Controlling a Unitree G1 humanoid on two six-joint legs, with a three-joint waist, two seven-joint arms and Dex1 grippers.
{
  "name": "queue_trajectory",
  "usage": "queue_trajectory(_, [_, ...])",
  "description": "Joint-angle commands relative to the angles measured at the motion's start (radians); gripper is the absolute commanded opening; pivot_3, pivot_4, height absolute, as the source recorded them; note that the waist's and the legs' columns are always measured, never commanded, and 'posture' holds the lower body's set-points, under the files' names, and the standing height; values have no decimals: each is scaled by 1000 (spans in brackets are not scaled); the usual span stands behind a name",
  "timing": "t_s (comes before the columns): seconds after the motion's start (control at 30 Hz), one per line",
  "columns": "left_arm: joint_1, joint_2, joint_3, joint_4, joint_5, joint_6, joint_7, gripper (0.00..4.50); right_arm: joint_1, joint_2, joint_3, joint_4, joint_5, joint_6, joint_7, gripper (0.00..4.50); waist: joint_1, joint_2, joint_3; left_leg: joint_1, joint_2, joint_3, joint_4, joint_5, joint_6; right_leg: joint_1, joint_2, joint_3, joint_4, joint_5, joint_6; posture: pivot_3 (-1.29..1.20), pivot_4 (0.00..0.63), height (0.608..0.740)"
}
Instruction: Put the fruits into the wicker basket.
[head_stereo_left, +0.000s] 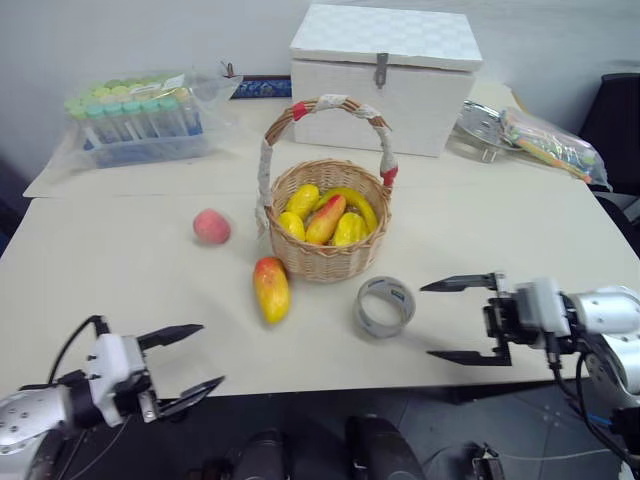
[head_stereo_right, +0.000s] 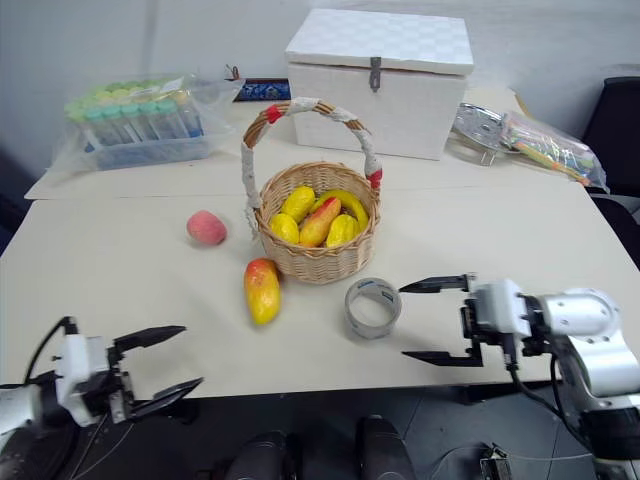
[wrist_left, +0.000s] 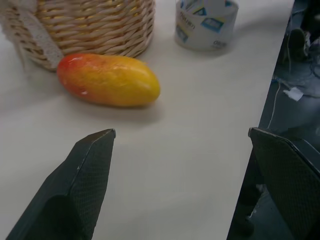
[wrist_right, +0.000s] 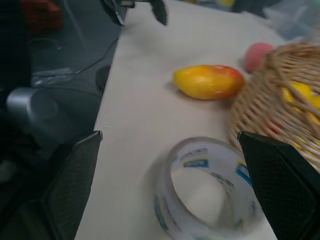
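In the left wrist view the round tan woven wicker basket (wrist_left: 90, 27) is cut off by the top edge, only its lower wall showing, and the clear tape roll with blue-printed labels (wrist_left: 206, 22) loses its upper part there too. In the right wrist view the small pink-red peach (wrist_right: 259, 56) is blurred and partly hidden behind the basket's rim. At the upper right of the left eye view, the contents of the crinkled clear plastic bag (head_stereo_left: 548, 140) are too small to make out.

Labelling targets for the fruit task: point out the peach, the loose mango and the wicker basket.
peach (head_stereo_left: 211, 227), left eye view, middle of its pink side.
mango (head_stereo_left: 271, 289), left eye view, middle of its yellow-orange body.
wicker basket (head_stereo_left: 330, 262), left eye view, front woven wall below the rim.
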Motion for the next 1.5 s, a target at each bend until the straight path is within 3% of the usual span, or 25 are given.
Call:
queue_trajectory(0.03, [-19,-23,-87,-79,31,27,57,4500,-87,14,161,-15,-185,-16,27,4479,-2,0,0,0,0,0,0,0,0,0,0,0,0,0,0,0,150,740])
queue_trajectory(0.07, [-20,-26,-97,-81,40,28,65,4500,-109,33,185,-3,-217,-23,8,4479,-3,-1,0,-1,0,0,0,0,0,0,0,0,0,0,0,0,150,740])
queue_trajectory(0.17, [-27,-26,-108,-98,46,41,91,4500,-157,48,247,28,-308,-17,-8,3891,-4,-1,0,-1,0,-1,0,0,0,-1,0,-3,0,0,0,0,150,740])
queue_trajectory(0.33, [-56,-23,-122,-133,25,81,119,4500,-199,42,262,73,-371,-18,-24,2244,-4,-2,0,-1,0,-2,3,0,0,2,0,-6,0,0,0,0,150,740])
queue_trajectory(0.57, [-117,-29,-169,-131,32,109,136,4500,-215,-17,198,71,-328,26,-15,57,-1,-2,0,-1,-1,-5,5,1,1,4,-3,-8,1,0,0,0,150,740])
queue_trajectory(0.7, [-139,-31,-193,-122,36,111,136,4500,-195,-19,117,23,-230,94,-41,15,-4,-2,0,-1,-1,-5,4,1,1,3,-2,-8,1,0,0,0,150,740])
queue_trajectory(0.77, [-151,-30,-199,-121,35,117,139,4500,-181,-26,53,-15,-107,195,-30,15,-3,-2,0,-1,-1,-5,3,1,0,3,-2,-8,1,0,0,0,150,740])
queue_trajectory(0.8, [-154,-29,-199,-121,33,119,140,4500,-175,-39,32,-29,-68,244,-25,185,-3,-2,0,-1,0,-5,3,1,0,2,-1,-8,1,0,0,0,150,740])
queue_trajectory(0.93, [-161,-26,-192,-123,24,125,141,4500,-148,-82,-4,-50,-80,273,-40,1288,-3,-2,0,-1,0,-5,4,1,0,3,-1,-9,1,0,0,0,150,740])
queue_trajectory(1.1, [-175,-26,-192,-126,13,137,141,4500,-135,-178,88,-123,-161,400,-23,2964,-3,-2,0,-1,0,-5,4,1,0,3,-1,-8,2,0,0,0,150,740])
queue_trajectory(1.33, [-200,-33,-217,-144,7,164,152,4500,-217,-55,224,-61,-361,317,-156,2964,-4,-3,1,-1,0,-4,4,2,-1,2,-1,-9,2,0,0,0,150,740])
queue_trajectory(1.43, [-198,-34,-220,-154,9,168,162,4500,-227,-44,246,-37,-389,278,-145,2361,0,-3,1,-2,0,-5,4,2,-1,2,-1,-10,2,0,0,0,150,740])
queue_trajectory(1.5, [-197,-33,-220,-157,9,170,167,4500,-225,-46,247,-27,-387,269,-128,1670,-1,-3,1,-3,-1,-5,5,2,-1,2,-2,-11,1,0,0,0,150,740])
